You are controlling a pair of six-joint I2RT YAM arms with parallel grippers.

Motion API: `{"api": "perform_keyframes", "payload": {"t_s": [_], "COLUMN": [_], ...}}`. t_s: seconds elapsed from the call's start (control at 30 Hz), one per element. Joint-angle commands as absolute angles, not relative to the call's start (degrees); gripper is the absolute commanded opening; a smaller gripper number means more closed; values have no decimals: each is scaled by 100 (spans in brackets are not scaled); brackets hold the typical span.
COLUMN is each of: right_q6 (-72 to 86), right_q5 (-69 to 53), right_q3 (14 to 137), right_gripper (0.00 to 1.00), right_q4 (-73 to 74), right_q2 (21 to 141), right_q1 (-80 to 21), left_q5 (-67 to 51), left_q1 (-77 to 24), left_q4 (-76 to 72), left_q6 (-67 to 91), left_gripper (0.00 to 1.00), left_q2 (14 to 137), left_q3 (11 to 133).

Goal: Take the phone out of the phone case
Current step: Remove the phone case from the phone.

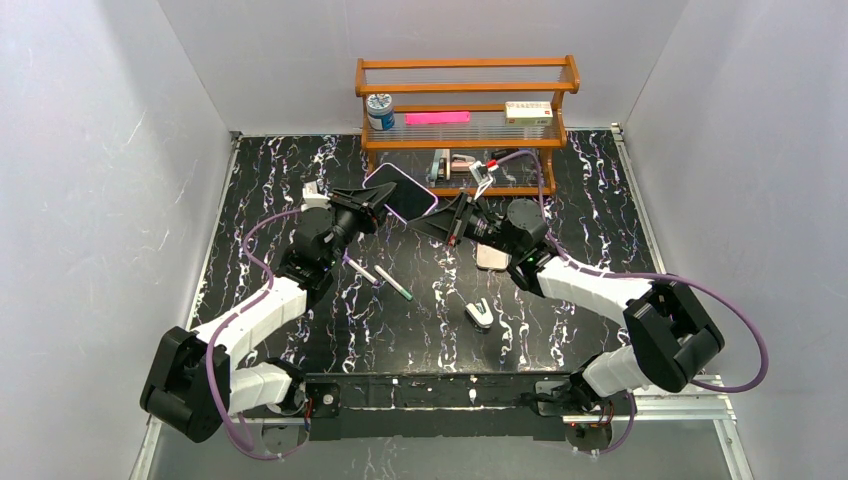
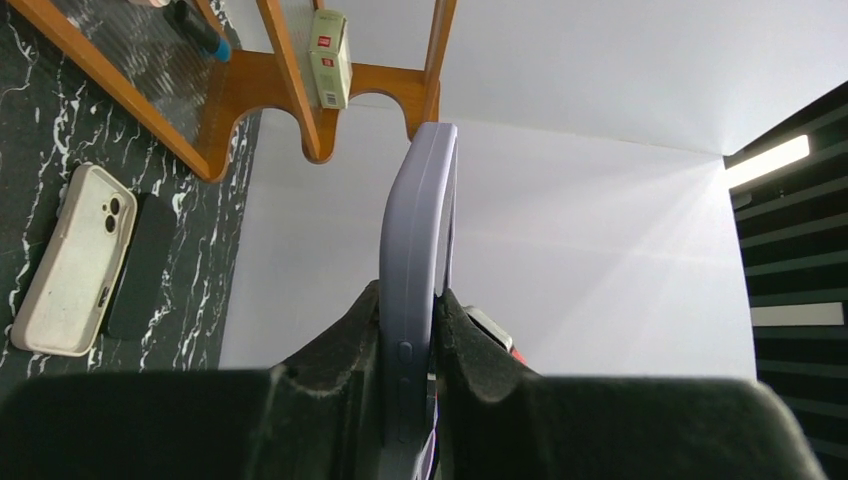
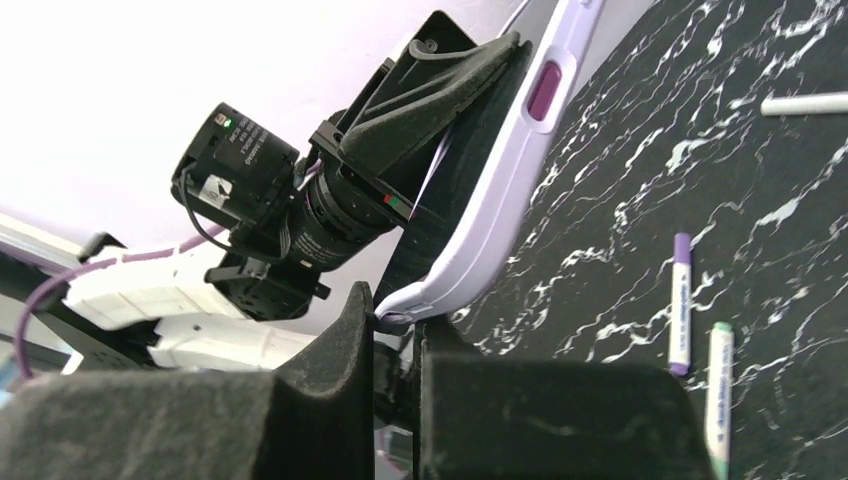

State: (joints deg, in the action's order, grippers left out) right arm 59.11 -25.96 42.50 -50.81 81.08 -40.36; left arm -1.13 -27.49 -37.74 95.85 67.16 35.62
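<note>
Top external: markers (image 1: 393, 283) lie near held phone case (image 1: 401, 191).

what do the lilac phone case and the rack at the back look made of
Phone case: probably silicone or soft plastic, matte lilac, with rounded edges and moulded buttons. Rack: seemingly wood, smooth orange-brown finish, with sawn curved feet.

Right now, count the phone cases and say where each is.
2. The lavender case is gripped in the air by the left claw and the right claw. The beige case lies flat on the table beside a dark slab. More may be hidden.
</note>
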Motion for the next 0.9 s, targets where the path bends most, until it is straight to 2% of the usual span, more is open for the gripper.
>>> {"api": "perform_keyframes", "payload": {"t_s": [0.0, 0.2, 0.37, 0.57, 0.87], "right_q6": [3579, 2553, 1485, 612, 393], "right_q5": [-3097, -3559, -3670, -2775, -2614], "right_q3": [4641, 4844, 5254, 5460, 5347], "right_gripper": [1, 1, 1, 1, 1], "right_q4": [-5093, -4944, -4130, -3449, -3219], "right_q2": [8308, 8444, 8505, 8565, 8371], "right_q1": [-4017, -3982, -3979, -3973, -3970], "left_q5": [-717, -892, -1055, -1264, -1416], "left_q1": [-2848, -2848, -2848, -2848, -2833], "left_q4": [-3797, -3797, -3797, -3797, -3823], "left_q6": [9685, 9693, 9703, 9542, 9091], "left_gripper": [0, 0, 0, 0, 0], "left_q2": [6477, 6453, 6451, 6477, 6519], "left_q3": [3904, 3969, 4002, 4128, 4238]}}
